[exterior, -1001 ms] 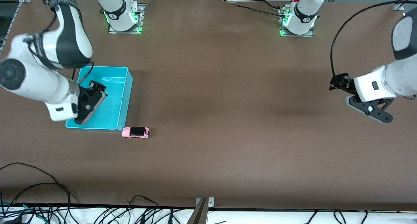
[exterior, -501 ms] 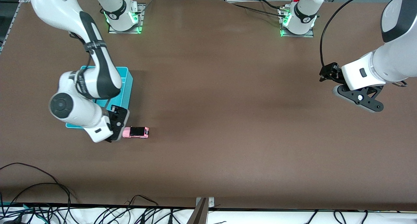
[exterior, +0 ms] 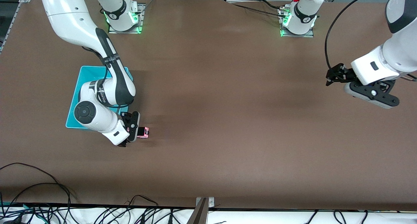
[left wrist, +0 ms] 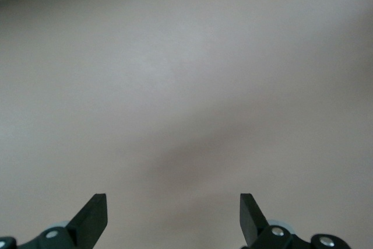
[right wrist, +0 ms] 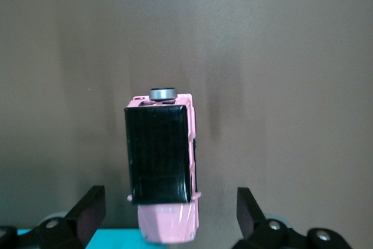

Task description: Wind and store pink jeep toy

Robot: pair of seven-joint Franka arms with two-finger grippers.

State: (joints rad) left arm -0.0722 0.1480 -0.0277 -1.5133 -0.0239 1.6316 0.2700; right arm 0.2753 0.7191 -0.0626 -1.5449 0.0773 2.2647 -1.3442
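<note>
The pink jeep toy (exterior: 143, 132) stands on the brown table just nearer the front camera than the cyan bin (exterior: 84, 77); the right hand covers most of it. In the right wrist view the pink jeep toy (right wrist: 161, 161) shows its black roof and a grey spare wheel. My right gripper (exterior: 133, 130) is open over the jeep, its fingers (right wrist: 90, 208) wide apart on either side of the hood, not touching. My left gripper (exterior: 335, 77) is open and empty above bare table at the left arm's end; its fingers (left wrist: 93, 217) show over plain brown surface.
The cyan bin's corner (right wrist: 116, 238) shows at the edge of the right wrist view. Black cables (exterior: 49, 201) lie along the table edge nearest the front camera. A metal bracket (exterior: 203, 206) sits at that edge's middle.
My right arm has swung from over the cyan bin to over the pink jeep toy. The left arm has shifted slightly at its end. The jeep has not moved.
</note>
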